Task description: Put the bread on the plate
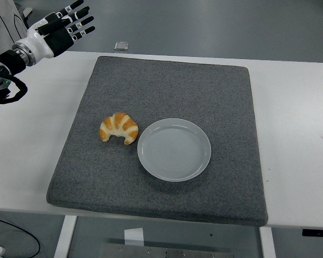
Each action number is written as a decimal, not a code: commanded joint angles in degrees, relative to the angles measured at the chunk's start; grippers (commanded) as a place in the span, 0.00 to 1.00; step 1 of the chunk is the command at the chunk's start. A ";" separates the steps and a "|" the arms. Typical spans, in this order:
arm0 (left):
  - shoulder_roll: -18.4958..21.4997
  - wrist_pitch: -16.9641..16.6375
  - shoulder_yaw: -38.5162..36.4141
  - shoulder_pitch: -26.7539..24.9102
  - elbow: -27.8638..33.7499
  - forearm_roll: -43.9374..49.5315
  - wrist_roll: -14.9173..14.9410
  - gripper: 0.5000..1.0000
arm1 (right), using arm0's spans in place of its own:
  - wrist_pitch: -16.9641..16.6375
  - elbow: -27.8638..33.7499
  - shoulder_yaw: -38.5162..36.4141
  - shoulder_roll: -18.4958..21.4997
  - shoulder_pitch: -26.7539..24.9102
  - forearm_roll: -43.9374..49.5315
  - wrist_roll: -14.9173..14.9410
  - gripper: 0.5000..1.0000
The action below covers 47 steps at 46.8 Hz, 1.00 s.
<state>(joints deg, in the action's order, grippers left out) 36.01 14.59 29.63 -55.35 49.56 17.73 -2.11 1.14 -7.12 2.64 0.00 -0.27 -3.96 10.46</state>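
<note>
The bread [119, 128] (a croissant) lay just left of the plate [174, 149], not touching it, on the grey mat [167, 86]. The left robot hand [59, 29], fingers spread wide and empty, hovered far beyond the plate's upper left, seemingly poised to reach.

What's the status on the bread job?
Left hand open, raised at far left. Croissant on mat, beside empty plate. Path clear.
</note>
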 commanded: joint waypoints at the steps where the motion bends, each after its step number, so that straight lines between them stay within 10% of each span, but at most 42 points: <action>1: 0.64 0.17 -0.36 -0.29 0.18 -1.55 0.00 1.00 | 0.00 0.00 0.00 0.00 0.01 0.00 0.00 0.86; 17: 1.87 0.79 -0.54 -0.99 5.62 -21.84 -0.62 1.00 | 0.00 0.00 0.00 0.00 0.01 0.00 0.00 0.86; 47: 17.43 0.87 -8.62 -6.35 29.97 -65.35 -0.44 1.00 | 0.00 0.00 0.00 0.00 0.01 0.00 0.00 0.86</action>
<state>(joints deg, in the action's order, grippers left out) 52.31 15.47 21.14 -61.77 77.45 -44.44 -2.64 1.14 -7.12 2.64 0.00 -0.29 -3.96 10.46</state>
